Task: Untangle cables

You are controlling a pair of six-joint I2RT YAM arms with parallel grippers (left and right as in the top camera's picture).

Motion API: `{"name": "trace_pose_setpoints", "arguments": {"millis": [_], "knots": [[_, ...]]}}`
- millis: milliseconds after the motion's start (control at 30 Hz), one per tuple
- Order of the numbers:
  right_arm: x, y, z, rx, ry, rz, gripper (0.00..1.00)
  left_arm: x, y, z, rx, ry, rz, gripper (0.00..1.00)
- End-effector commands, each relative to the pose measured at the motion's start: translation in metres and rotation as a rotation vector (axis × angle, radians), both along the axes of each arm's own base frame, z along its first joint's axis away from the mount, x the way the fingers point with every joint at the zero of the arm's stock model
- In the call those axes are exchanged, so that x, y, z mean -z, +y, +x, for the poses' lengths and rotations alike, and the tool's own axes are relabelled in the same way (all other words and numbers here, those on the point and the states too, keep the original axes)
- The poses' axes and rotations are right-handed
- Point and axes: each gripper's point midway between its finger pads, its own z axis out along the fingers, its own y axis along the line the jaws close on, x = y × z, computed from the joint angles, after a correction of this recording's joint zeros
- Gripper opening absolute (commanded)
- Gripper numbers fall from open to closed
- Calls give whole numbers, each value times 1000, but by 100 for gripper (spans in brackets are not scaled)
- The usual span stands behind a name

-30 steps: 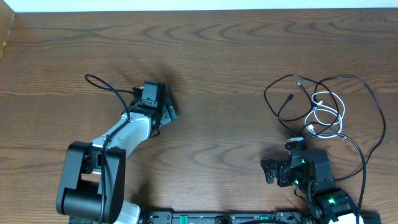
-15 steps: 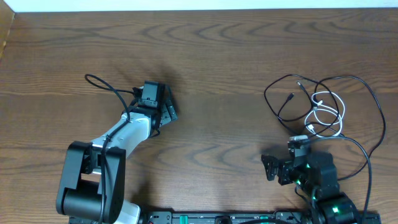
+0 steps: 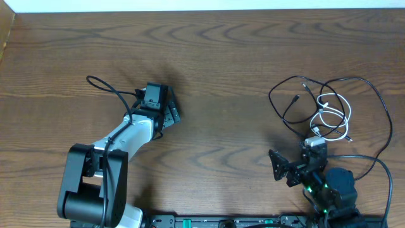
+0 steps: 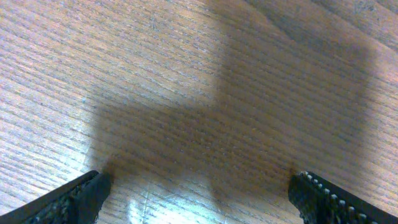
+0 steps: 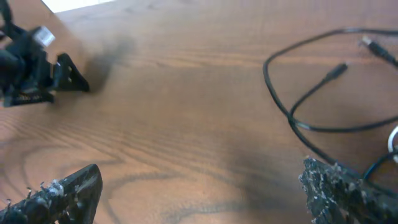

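The thin black cord [image 3: 270, 96] lies in loose loops at the right of the table, with the shorter white cord [image 3: 347, 113] coiled inside them. My right gripper [image 3: 285, 170] is open and empty, raised well above bare wood just left of and in front of the tangle. In the right wrist view [image 5: 199, 199] the black cord [image 5: 265, 70] curves at the upper right, past the right fingertip [image 5: 339, 193]. My left gripper [image 3: 172, 113] is open and empty at the left-centre. Its wrist view [image 4: 199, 200] shows only wood between the fingers.
A thicker black wire [image 3: 101, 82] loops from the left arm. The left arm [image 5: 31, 62] shows far off in the right wrist view. The table's far edge [image 3: 202, 9] runs along the top.
My right arm has swung slightly to the right, bringing its wrist nearer the lower end of the cords. The left arm and the cords have not moved.
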Motion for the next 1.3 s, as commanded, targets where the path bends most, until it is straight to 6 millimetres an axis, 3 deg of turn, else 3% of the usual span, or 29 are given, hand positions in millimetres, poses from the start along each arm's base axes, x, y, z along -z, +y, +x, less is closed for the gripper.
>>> {"name": "trace_pose_setpoints", "arguments": {"millis": [0,100,1033,1267], "knots": [[-7,0,0,-5,-49,2,99,31,-3,-29,-8,119,-43,98],[-15,0,0,-4,-84,11,99,31,-2,-29,-8,119,-43,98],[-15,0,0,-3,-87,12,99,31,-2,-29,-8,119,-43,98],[-46,-2,19,23,-300,63,99,31,-2,-29,-8,119,-43,98]]}}
